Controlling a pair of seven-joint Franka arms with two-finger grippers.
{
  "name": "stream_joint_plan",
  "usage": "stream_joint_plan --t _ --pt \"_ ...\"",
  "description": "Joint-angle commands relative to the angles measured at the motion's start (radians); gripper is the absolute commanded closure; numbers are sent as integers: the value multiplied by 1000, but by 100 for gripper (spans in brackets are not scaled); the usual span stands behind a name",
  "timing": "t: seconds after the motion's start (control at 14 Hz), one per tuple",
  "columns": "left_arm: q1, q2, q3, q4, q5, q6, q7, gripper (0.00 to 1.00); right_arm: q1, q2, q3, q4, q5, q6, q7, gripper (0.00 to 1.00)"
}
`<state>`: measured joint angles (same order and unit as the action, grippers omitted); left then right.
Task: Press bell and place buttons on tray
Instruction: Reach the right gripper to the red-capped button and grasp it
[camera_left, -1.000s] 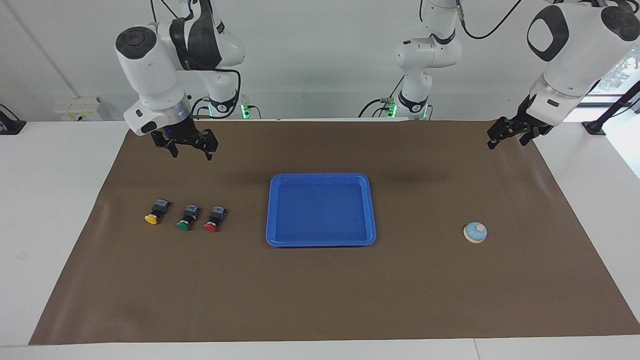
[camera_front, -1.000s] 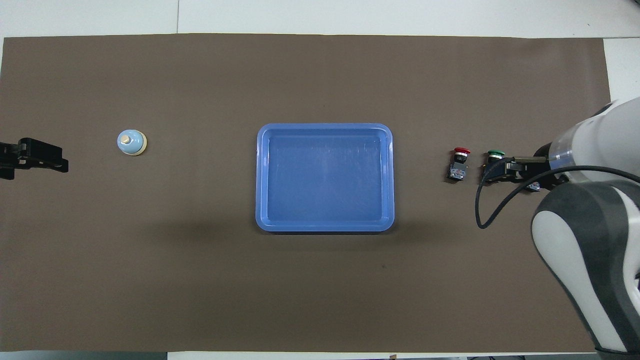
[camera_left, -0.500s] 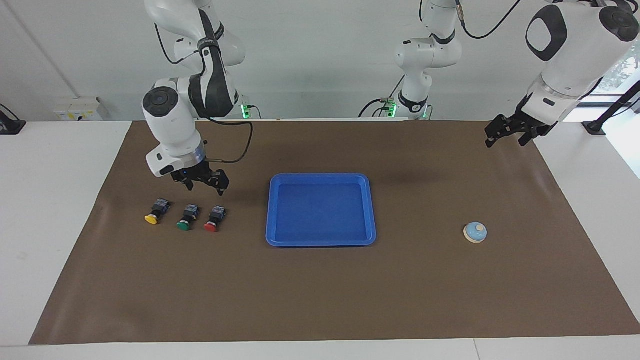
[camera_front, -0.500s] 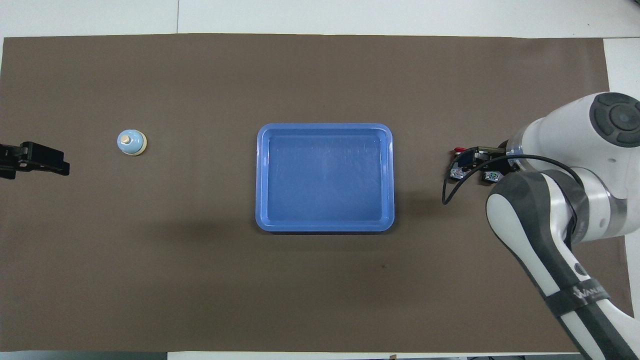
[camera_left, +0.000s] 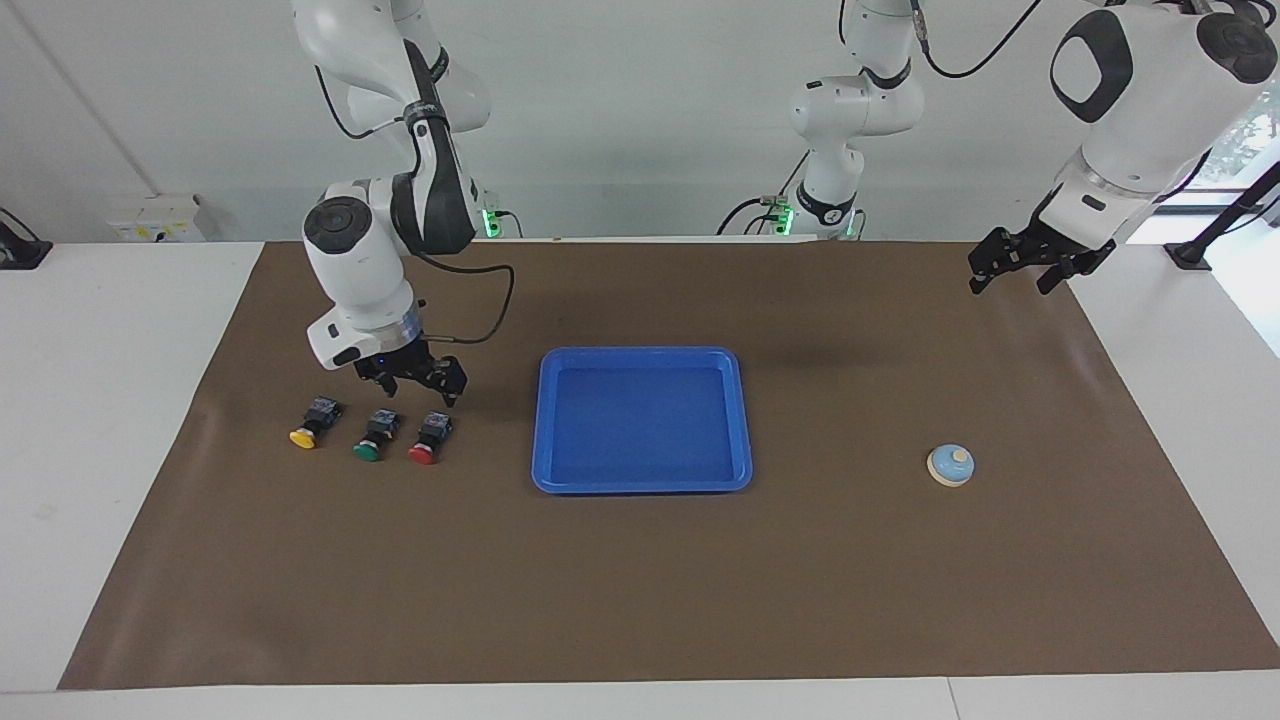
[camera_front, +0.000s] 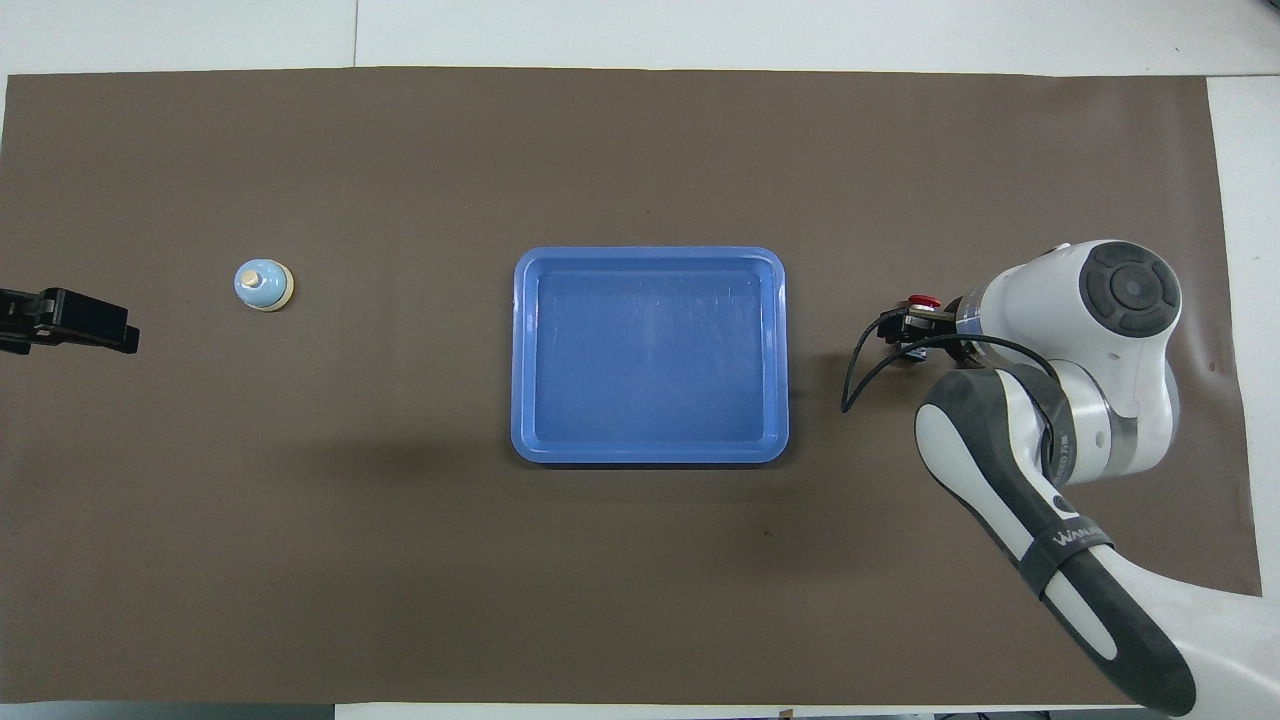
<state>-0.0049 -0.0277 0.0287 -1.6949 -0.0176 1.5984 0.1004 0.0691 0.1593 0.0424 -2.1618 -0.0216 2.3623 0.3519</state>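
We see the right gripper hanging low over the brown mat, its jaws spread wide and holding nothing. Just below its fingertips lie the three buttons in a row: the red button almost straight under it, the green button next along, and the yellow button last, toward the right arm's end of the table. All three lie on their sides on the mat, apart from one another (from overhead only the red cap peeks out past the arm's wrist). None of them is touched by the fingers.

The blue tray sits empty in the middle of the mat, near the right gripper on the side toward the left arm.

The left gripper waits in the air over the mat's edge at its own end of the table, jaws also wide and empty. The bell stands upright on the mat, well apart from that gripper and only slightly farther from the robots.
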Motion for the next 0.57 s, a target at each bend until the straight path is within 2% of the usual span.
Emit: stream_joint_plan --t 0.0,0.5 --pt "2 -24 10 4 4 -15 12 0 2 39 -1 -4 -14 51 24 0" --pt "0 -24 10 6 2 -14 12 0 -11 92 -4 11 -32 98 21 0"
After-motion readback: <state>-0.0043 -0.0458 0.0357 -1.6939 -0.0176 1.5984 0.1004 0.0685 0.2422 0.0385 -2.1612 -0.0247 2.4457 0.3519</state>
